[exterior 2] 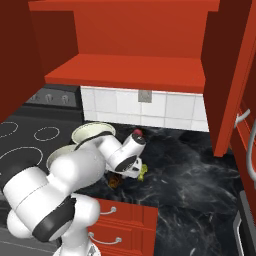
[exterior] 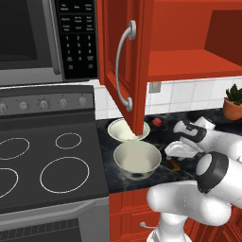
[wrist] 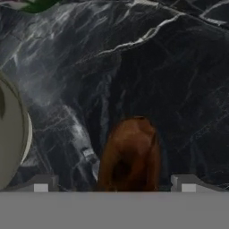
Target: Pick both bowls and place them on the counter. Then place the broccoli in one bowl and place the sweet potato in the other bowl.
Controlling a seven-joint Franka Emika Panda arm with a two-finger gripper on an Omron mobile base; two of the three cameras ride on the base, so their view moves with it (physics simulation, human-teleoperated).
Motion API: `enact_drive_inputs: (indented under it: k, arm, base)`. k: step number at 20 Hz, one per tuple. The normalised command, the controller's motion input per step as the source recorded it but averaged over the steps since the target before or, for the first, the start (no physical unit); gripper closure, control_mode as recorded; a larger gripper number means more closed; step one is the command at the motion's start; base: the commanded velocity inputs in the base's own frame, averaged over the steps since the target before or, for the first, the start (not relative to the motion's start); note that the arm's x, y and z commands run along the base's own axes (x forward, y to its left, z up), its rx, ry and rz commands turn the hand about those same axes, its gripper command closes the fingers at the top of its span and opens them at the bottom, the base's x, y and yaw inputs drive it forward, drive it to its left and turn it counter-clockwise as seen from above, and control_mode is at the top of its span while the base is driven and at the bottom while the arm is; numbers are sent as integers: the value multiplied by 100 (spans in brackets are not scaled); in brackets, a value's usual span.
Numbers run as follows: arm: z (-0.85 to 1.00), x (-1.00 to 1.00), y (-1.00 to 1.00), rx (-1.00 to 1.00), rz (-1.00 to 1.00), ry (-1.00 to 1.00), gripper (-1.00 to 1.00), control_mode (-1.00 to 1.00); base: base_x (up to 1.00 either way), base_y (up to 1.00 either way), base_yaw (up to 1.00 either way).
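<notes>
The gripper stands with its fingers spread wide, the two small tips low on either side of the sweet potato, a smooth oblong brown-orange lump lying on the counter, glossy black marble with white veins. In the hand view the curved cream rim of the deeper bowl sits just left of it. The left base view shows that bowl near the counter's front edge with the shallower bowl just behind it. The right base view alone shows the broccoli, a tiny green bit beside the hand.
</notes>
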Motion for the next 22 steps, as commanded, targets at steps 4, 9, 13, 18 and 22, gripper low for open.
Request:
enact_drive_inputs:
  k: [4, 9, 13, 18, 22]
  arm:
    - [-29, 14, -3, -1, 2, 2, -100, -100]
    - [-25, 1, 2, 0, 1, 0, -100, -100]
    - [-21, 0, 7, 0, 0, 0, -100, -100]
    - [-15, 0, 14, 0, 0, 0, -100, -100]
    - [-6, -3, 27, 0, 0, -1, -100, -100]
  base:
    - [0, 0, 0]
    - [0, 0, 0]
    - [0, 0, 0]
    - [0, 0, 0]
    - [0, 0, 0]
